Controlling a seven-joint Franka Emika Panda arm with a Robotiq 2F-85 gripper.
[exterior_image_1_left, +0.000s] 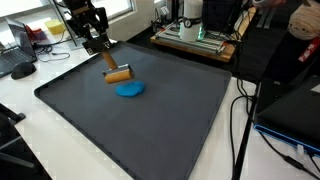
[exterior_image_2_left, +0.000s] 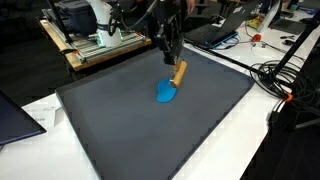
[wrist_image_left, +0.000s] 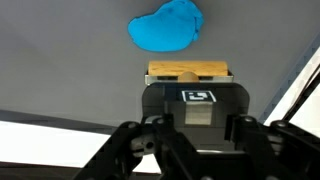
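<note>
A flat blue lump of dough (exterior_image_1_left: 128, 89) (exterior_image_2_left: 166, 93) lies on the dark mat (exterior_image_1_left: 150, 135) (exterior_image_2_left: 150, 140) in both exterior views. My gripper (exterior_image_1_left: 103, 50) (exterior_image_2_left: 170, 52) is shut on a wooden tool (exterior_image_1_left: 118, 73) (exterior_image_2_left: 178, 73) whose tan head hangs tilted just beside the lump. In the wrist view the wooden head (wrist_image_left: 188, 71) shows past the gripper (wrist_image_left: 190, 100). The blue lump (wrist_image_left: 167, 27) lies beyond it with a strip of mat between them. The tool's head is lifted clear of the mat.
The mat has a raised rim on a white table (exterior_image_1_left: 20, 120). A machine on a wooden board (exterior_image_1_left: 195, 30) (exterior_image_2_left: 95, 35) stands behind it. Black cables (exterior_image_1_left: 240, 120) (exterior_image_2_left: 285, 80) run along one side. Laptops and clutter sit at the table edges.
</note>
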